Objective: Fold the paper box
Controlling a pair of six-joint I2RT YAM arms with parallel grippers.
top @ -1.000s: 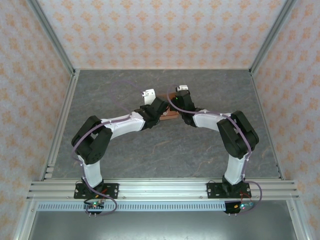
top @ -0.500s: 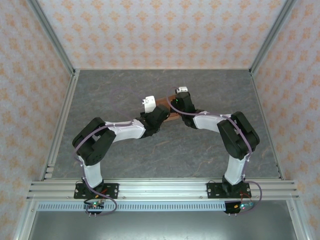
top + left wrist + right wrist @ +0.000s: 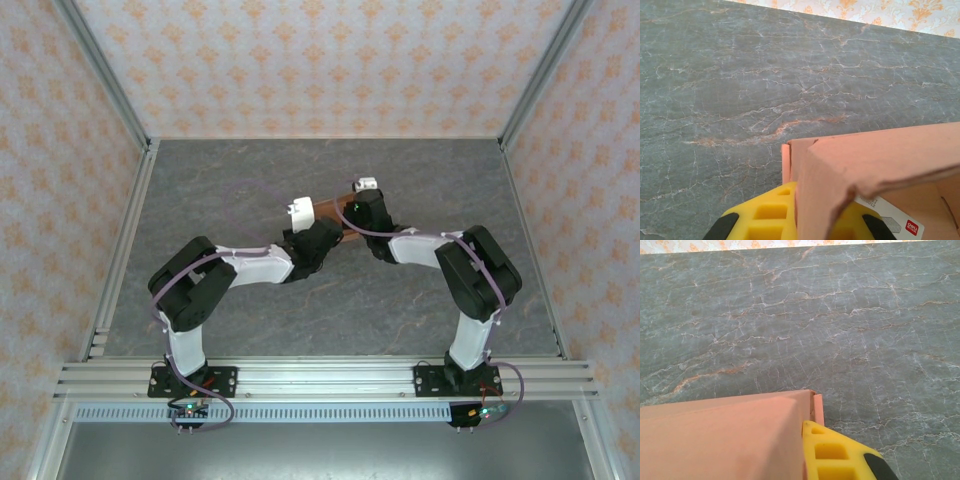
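- There's the paper box (image 3: pixel 880 165): thin salmon cardboard, matt, with a fuzzy, ragged cut edge.
- Under it, the desk (image 3: pixel 765 75): grey stone-look top, pale and rusty veins, smooth, low sheen.
- On the left hand (image 3: pixel 807 225), fingers (image 3: pixel 765 220) in smooth bright yellow plastic, with moulded pockets.
- Up front, the rail (image 3: pixel 330 375): bare ribbed metal.

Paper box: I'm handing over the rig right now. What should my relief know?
Left gripper: shut on a wall of the paper box.
Right gripper: shut on the box's opposite end.
The box is between the two grippers at the middle of the table, walls already raised; a white tag lies inside.
Left to do: check the remaining flaps, hidden here, then release.
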